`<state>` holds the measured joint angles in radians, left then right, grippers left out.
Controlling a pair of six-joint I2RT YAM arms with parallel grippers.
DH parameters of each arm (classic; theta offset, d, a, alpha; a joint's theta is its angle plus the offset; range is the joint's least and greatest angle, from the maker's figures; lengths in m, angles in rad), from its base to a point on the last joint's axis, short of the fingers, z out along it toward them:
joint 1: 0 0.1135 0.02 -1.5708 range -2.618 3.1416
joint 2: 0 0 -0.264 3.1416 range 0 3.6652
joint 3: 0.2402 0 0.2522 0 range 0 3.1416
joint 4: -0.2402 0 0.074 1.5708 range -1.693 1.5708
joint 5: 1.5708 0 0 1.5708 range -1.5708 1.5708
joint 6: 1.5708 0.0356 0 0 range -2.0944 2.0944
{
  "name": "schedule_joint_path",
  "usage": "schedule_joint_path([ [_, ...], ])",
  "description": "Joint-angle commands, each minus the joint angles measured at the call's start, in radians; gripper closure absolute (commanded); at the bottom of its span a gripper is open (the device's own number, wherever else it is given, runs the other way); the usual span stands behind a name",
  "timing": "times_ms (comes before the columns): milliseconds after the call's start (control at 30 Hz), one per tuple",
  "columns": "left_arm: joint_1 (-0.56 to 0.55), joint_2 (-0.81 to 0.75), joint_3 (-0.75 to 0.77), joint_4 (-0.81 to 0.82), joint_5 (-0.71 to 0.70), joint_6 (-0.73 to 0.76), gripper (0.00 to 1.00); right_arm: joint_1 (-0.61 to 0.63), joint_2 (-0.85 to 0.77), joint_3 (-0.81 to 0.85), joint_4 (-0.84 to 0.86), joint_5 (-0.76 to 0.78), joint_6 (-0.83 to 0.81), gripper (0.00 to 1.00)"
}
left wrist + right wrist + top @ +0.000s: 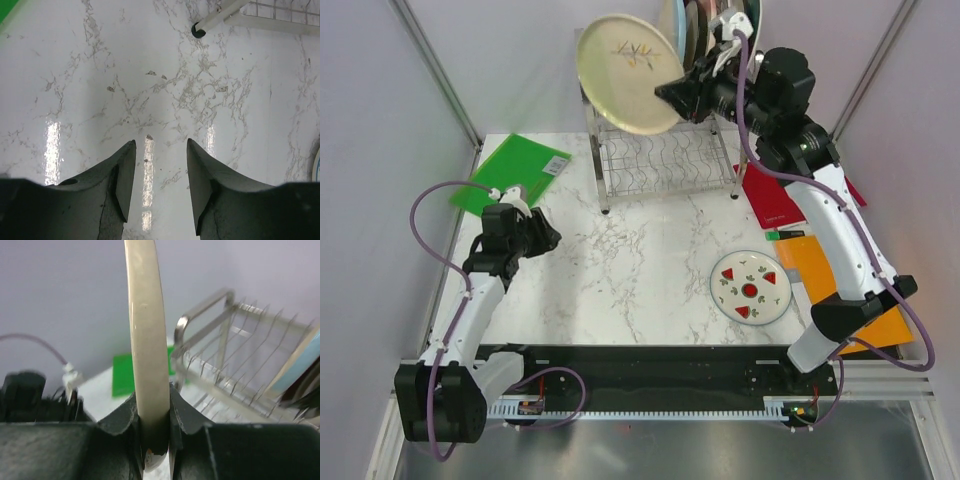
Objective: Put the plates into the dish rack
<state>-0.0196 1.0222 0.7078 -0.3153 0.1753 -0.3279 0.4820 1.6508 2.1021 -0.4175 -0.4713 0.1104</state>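
My right gripper (682, 92) is shut on the rim of a cream plate with a leaf sprig (627, 72) and holds it upright in the air at the left end of the chrome dish rack (665, 165). In the right wrist view the plate's edge (147, 335) runs up from between my fingers, with the rack (235, 365) to its right. Other plates (695, 25) stand in the rack's upper tier. A white plate with watermelon slices (750, 286) lies flat on the table at the right. My left gripper (160, 150) is open and empty above bare marble.
A green mat (512, 170) lies at the back left. Red (775, 195) and orange (820, 270) mats lie at the right, beside the watermelon plate. A rack foot (198, 32) shows in the left wrist view. Walls close in both sides.
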Motion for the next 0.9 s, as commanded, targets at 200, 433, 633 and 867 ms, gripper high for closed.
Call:
schedule_joint_path([
  [200, 0.001, -0.017, -0.025, 0.074, 0.038, -0.014, 0.49, 0.225, 0.024, 0.019, 0.664, 1.023, -0.212, 1.0],
  [433, 0.001, -0.054, -0.076, 0.085, 0.044, -0.016, 0.5, 0.247, 0.098, 0.075, 0.701, 1.16, -0.274, 1.0],
  [633, 0.001, -0.06, -0.096, 0.104, 0.044, -0.016, 0.5, 0.259, 0.158, 0.118, 0.662, 1.212, -0.324, 1.0],
  [867, 0.001, -0.034, -0.103, 0.125, 0.053, -0.017, 0.5, 0.26, 0.193, 0.139, 0.64, 1.201, -0.327, 1.0],
])
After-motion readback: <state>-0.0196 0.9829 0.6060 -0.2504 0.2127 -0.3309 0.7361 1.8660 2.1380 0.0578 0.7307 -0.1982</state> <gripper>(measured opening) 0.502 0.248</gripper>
